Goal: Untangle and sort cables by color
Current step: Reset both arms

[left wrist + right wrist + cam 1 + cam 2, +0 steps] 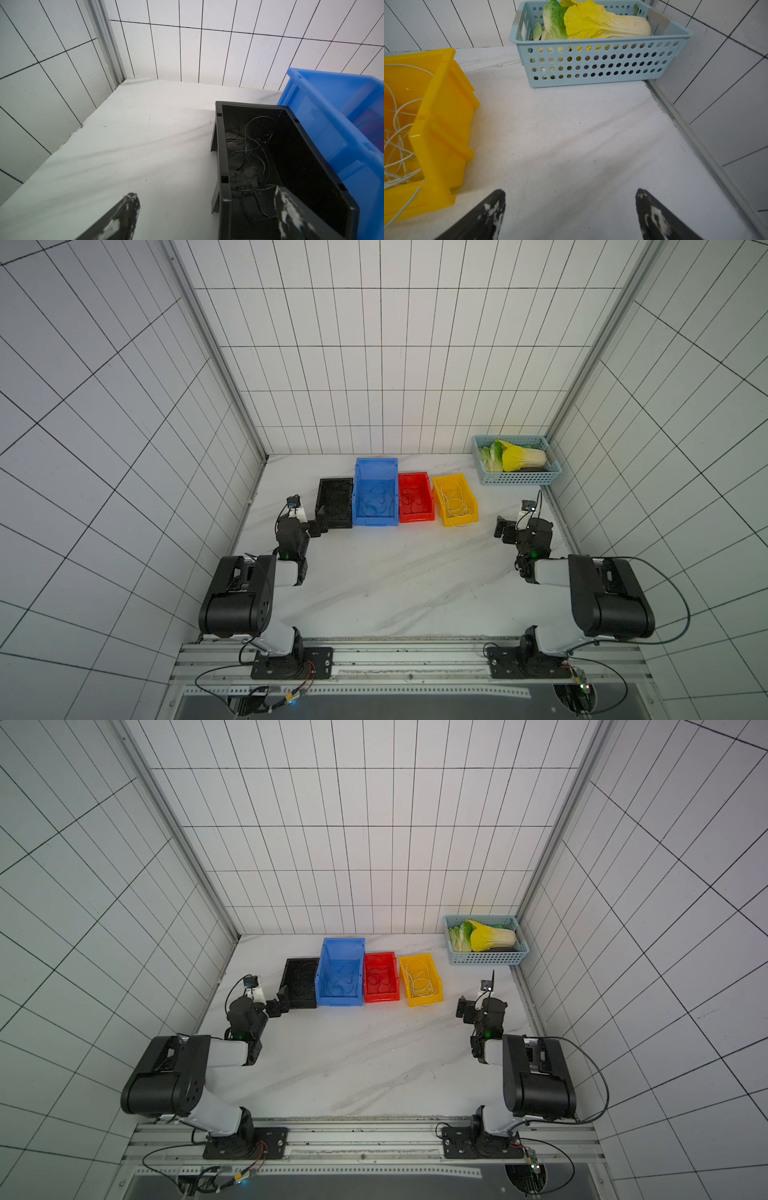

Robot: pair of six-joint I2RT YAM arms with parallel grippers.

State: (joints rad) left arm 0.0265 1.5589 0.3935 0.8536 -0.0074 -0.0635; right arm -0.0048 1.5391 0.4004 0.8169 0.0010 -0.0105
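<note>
Four bins (376,462) hold color-sorted cables (455,502); basket (519,479) holds cabbage (523,458).

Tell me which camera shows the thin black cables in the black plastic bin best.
The left wrist view: it looks into the black plastic bin from close by, so the thin black cables show as separate loops. Both top views show faint dark-on-dark curls. The right wrist view misses them.

Thin loose curls, far row: black cables (245,135) in black bin (220,145); blue cables (376,506), blue bin (376,466); red cables (412,499), red bin (415,477); white cables (396,143), yellow bin (444,124).
</note>
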